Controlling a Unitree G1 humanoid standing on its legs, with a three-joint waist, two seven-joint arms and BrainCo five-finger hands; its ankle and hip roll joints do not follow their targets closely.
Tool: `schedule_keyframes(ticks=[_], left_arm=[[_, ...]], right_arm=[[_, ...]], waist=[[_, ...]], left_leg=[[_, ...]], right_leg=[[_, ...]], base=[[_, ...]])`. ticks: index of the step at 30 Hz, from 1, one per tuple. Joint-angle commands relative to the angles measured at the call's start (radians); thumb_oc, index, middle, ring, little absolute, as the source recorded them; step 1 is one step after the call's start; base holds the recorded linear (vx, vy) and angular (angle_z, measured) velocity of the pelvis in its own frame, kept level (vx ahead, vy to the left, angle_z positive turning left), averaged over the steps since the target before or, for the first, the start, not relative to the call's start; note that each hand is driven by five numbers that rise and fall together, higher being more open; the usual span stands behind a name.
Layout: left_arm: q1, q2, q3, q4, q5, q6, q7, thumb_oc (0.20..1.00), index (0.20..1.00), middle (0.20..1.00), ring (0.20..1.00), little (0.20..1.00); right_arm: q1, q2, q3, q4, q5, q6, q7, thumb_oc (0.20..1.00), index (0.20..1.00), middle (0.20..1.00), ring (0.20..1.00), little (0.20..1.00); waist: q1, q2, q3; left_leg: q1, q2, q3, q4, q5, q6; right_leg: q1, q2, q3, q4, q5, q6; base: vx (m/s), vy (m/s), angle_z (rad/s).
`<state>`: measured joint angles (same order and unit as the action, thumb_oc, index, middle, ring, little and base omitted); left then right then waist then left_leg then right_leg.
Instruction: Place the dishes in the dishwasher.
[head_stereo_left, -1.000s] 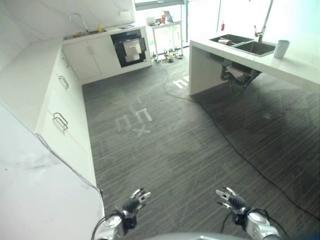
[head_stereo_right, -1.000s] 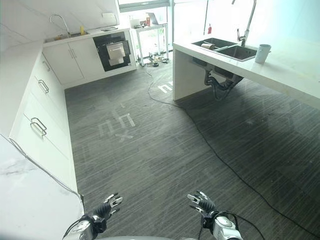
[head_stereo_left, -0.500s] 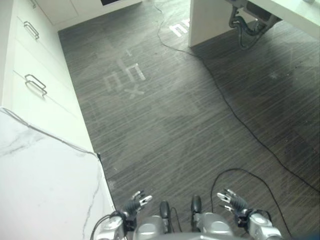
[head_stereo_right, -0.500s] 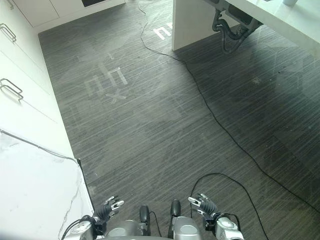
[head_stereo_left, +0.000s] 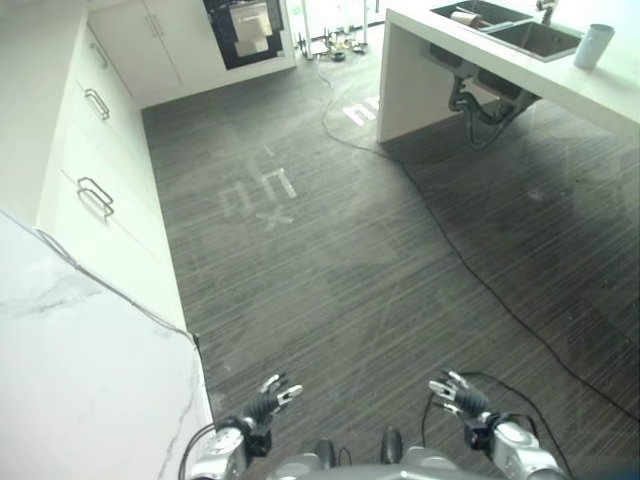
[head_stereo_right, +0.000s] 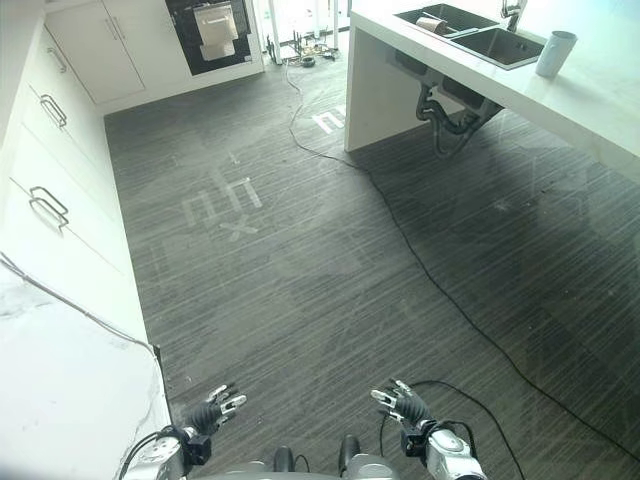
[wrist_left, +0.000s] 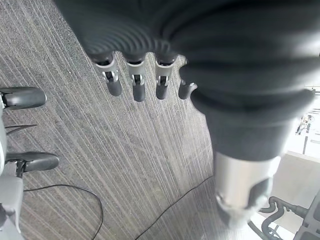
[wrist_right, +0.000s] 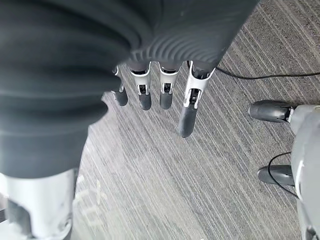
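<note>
My left hand and right hand hang low above the dark striped floor, apart from each other. Both are open, fingers straight, with nothing in them. In the left wrist view the fingers point at bare floor, and the right wrist view's fingers do the same. Far off at the upper right, a double sink in a white island counter holds a dish-like item. A pale cup stands beside the sink. A dark appliance front sits in the far cabinets.
White drawers with metal handles run along the left, and a marble countertop lies close at my lower left. Pipes hang under the island. Pale marks are on the floor between the cabinets and the island.
The whole view tipped down toward the floor and has come back up, so the camera moved. Both hands stay low, open and empty.
</note>
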<state>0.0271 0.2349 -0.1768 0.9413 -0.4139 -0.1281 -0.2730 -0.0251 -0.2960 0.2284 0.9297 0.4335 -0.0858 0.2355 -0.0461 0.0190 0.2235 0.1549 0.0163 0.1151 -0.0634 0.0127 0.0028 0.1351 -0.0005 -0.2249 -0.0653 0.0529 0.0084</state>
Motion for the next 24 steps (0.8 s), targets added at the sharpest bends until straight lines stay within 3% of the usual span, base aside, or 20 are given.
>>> schedule_keyframes(ticks=[1, 3, 4, 5, 6, 7, 8, 11, 13, 15, 17, 18, 19, 20, 21, 22, 23, 24], left_arm=[[-0.054, 0.003, 0.010, -0.015, -0.040, -0.041, 0.005, 1.000, 1.000, 1.000, 1.000, 1.000], [-0.055, 0.010, 0.023, -0.027, -0.042, -0.051, 0.004, 1.000, 1.000, 1.000, 1.000, 1.000], [-0.055, 0.015, 0.027, -0.035, -0.042, -0.055, 0.006, 1.000, 1.000, 1.000, 1.000, 1.000], [-0.054, 0.016, 0.035, -0.039, -0.044, -0.061, 0.002, 1.000, 1.000, 1.000, 1.000, 1.000], [-0.052, 0.014, 0.037, -0.038, -0.047, -0.070, 0.000, 1.000, 1.000, 1.000, 1.000, 1.000], [-0.044, 0.007, 0.039, -0.038, -0.044, -0.090, -0.012, 1.000, 1.000, 1.000, 1.000, 1.000], [-0.040, 0.004, 0.038, -0.047, -0.034, -0.088, -0.012, 1.000, 1.000, 1.000, 1.000, 1.000], [-0.029, 0.006, 0.031, -0.072, -0.028, -0.080, -0.007, 1.000, 1.000, 1.000, 1.000, 1.000], [-0.013, 0.010, 0.040, -0.085, -0.033, -0.069, -0.014, 1.000, 1.000, 1.000, 1.000, 1.000], [0.002, 0.011, 0.065, -0.067, -0.001, -0.051, -0.024, 1.000, 1.000, 1.000, 1.000, 1.000], [-0.003, 0.013, 0.068, -0.041, 0.027, -0.048, -0.039, 1.000, 1.000, 1.000, 1.000, 1.000], [-0.004, 0.014, 0.066, -0.036, 0.031, -0.046, -0.044, 1.000, 1.000, 1.000, 1.000, 1.000], [-0.009, 0.018, 0.058, -0.035, 0.031, -0.043, -0.043, 1.000, 1.000, 1.000, 1.000, 1.000], [-0.015, 0.021, 0.050, -0.031, 0.023, -0.043, -0.041, 1.000, 1.000, 1.000, 1.000, 1.000], [-0.028, 0.029, 0.037, -0.016, 0.029, -0.058, -0.038, 1.000, 1.000, 1.000, 1.000, 1.000], [-0.034, 0.035, 0.029, -0.013, 0.037, -0.070, -0.024, 1.000, 1.000, 1.000, 1.000, 1.000], [-0.046, 0.036, 0.016, -0.008, 0.026, -0.074, 0.001, 1.000, 1.000, 1.000, 1.000, 1.000], [-0.055, 0.032, 0.009, -0.002, 0.005, -0.086, 0.011, 1.000, 1.000, 1.000, 1.000, 1.000]], right_arm=[[-0.034, -0.019, 0.013, -0.045, 0.020, -0.050, -0.003, 1.000, 1.000, 1.000, 1.000, 1.000], [-0.031, -0.034, 0.014, -0.064, 0.034, -0.050, 0.010, 1.000, 1.000, 1.000, 1.000, 1.000], [-0.030, -0.043, 0.013, -0.076, 0.041, -0.052, 0.017, 1.000, 1.000, 1.000, 1.000, 1.000], [-0.027, -0.050, 0.007, -0.082, 0.059, -0.056, 0.029, 1.000, 1.000, 1.000, 1.000, 1.000], [-0.025, -0.051, 0.004, -0.082, 0.065, -0.061, 0.033, 1.000, 1.000, 1.000, 1.000, 1.000], [-0.010, -0.058, -0.008, -0.097, 0.071, -0.086, 0.026, 1.000, 1.000, 1.000, 1.000, 1.000], [0.002, -0.066, -0.007, -0.112, 0.078, -0.074, 0.024, 1.000, 1.000, 1.000, 1.000, 1.000], [0.022, -0.076, -0.009, -0.126, 0.072, -0.059, 0.032, 1.000, 1.000, 1.000, 1.000, 1.000], [0.028, -0.078, -0.012, -0.128, 0.062, -0.046, 0.036, 1.000, 1.000, 1.000, 1.000, 1.000], [0.016, -0.059, -0.011, -0.088, 0.049, -0.045, 0.038, 1.000, 1.000, 1.000, 1.000, 1.000], [0.011, -0.041, -0.023, -0.060, 0.054, -0.056, 0.039, 1.000, 1.000, 1.000, 1.000, 1.000], [0.008, -0.034, -0.025, -0.057, 0.054, -0.062, 0.035, 1.000, 1.000, 1.000, 1.000, 1.000], [0.005, -0.024, -0.026, -0.062, 0.051, -0.067, 0.028, 1.000, 1.000, 1.000, 1.000, 1.000], [0.005, -0.019, -0.028, -0.066, 0.050, -0.070, 0.023, 1.000, 1.000, 1.000, 1.000, 1.000], [0.007, -0.007, -0.035, -0.070, 0.055, -0.081, 0.009, 1.000, 1.000, 1.000, 1.000, 1.000], [0.013, 0.002, -0.035, -0.080, 0.064, -0.080, -0.004, 1.000, 1.000, 1.000, 1.000, 1.000], [0.015, 0.006, -0.029, -0.068, 0.074, -0.090, -0.005, 1.000, 1.000, 1.000, 1.000, 1.000], [0.006, 0.006, -0.029, -0.040, 0.082, -0.116, 0.034, 1.000, 1.000, 1.000, 1.000, 1.000]], waist=[[-0.003, -0.024, 0.012], [0.002, -0.039, 0.032], [0.005, -0.041, 0.045], [0.010, -0.038, 0.059], [0.013, -0.035, 0.064], [0.024, -0.028, 0.068], [0.037, -0.024, 0.066], [0.046, -0.019, 0.066], [0.047, -0.012, 0.059], [0.065, -0.014, 0.040], [0.078, -0.024, 0.025], [0.078, -0.029, 0.018], [0.075, -0.035, 0.008], [0.072, -0.036, 0.004], [0.063, -0.035, 0.000], [0.060, -0.021, -0.001], [0.047, -0.018, 0.004], [0.032, -0.004, 0.015]], left_leg=[[-0.055, -0.031, 0.065, 0.255, -0.197, 0.034], [-0.153, -0.021, 0.062, 0.448, -0.192, 0.031], [-0.213, -0.014, 0.059, 0.529, -0.170, 0.023], [-0.264, -0.008, 0.057, 0.531, -0.124, 0.008], [-0.276, -0.009, 0.060, 0.504, -0.102, 0.001], [-0.302, -0.007, 0.077, 0.329, -0.037, -0.029], [-0.355, 0.015, 0.082, 0.232, 0.041, -0.052], [-0.387, 0.045, 0.112, 0.137, 0.100, -0.073], [-0.371, 0.061, 0.156, 0.113, 0.100, -0.071], [-0.335, 0.029, 0.137, 0.103, 0.071, -0.043], [-0.306, -0.013, 0.119, 0.101, 0.035, -0.012], [-0.283, -0.033, 0.112, 0.082, 0.024, 0.006], [-0.239, -0.068, 0.097, 0.042, 0.009, 0.040], [-0.220, -0.086, 0.093, 0.026, 0.001, 0.058], [-0.194, -0.111, 0.087, 0.015, -0.018, 0.089], [-0.189, -0.104, 0.087, 0.017, -0.022, 0.106], [-0.143, -0.122, 0.068, 0.000, -0.047, 0.120], [-0.100, -0.116, 0.064, -0.008, -0.059, 0.122]], right_leg=[[0.006, -0.008, 0.027, 0.140, -0.192, 0.008], [0.003, -0.010, 0.043, 0.170, -0.204, -0.011], [0.003, -0.004, 0.055, 0.183, -0.209, -0.019], [0.015, 0.009, 0.069, 0.186, -0.215, -0.020], [0.026, 0.016, 0.072, 0.180, -0.217, -0.018], [0.088, 0.027, 0.063, 0.131, -0.231, -0.003], [0.121, 0.029, 0.048, 0.105, -0.231, -0.001], [0.153, 0.024, 0.022, 0.096, -0.245, 0.001], [0.166, 0.019, 0.008, 0.113, -0.271, 0.007], [0.197, 0.012, 0.033, 0.158, -0.322, 0.018], [0.215, 0.001, 0.042, 0.206, -0.327, 0.029], [0.208, -0.009, 0.047, 0.253, -0.299, 0.045], [0.166, -0.035, 0.059, 0.376, -0.204, 0.095], [0.135, -0.051, 0.062, 0.463, -0.155, 0.123], [0.077, -0.062, 0.068, 0.646, -0.062, 0.174], [0.010, -0.037, 0.077, 0.782, 0.026, 0.201], [-0.075, -0.072, 0.069, 0.934, 0.029, 0.205], [-0.151, -0.084, 0.038, 0.931, -0.030, 0.175]], base=[[0.01, -0.125, 0.02], [-0.01, -0.137, 0.02], [0.04, -0.112, 0.06], [0.09, -0.065, 0.07], [0.42, 0.074, -0.08], [0.56, 0.148, -0.06], [0.62, 0.179, -0.04], [0.32, 0.117, 0.01], [0.59, 0.327, -0.21], [0.61, 0.367, -0.30], [0.37, 0.253, -0.43], [0.39, 0.354, -0.39], [0.36, 0.372, -0.37], [0.40, 0.435, -0.33], [0.31, 0.330, -0.36], [0.43, 0.380, -0.15], [0.46, 0.300, -0.06], [0.57, 0.205, 0.45]])
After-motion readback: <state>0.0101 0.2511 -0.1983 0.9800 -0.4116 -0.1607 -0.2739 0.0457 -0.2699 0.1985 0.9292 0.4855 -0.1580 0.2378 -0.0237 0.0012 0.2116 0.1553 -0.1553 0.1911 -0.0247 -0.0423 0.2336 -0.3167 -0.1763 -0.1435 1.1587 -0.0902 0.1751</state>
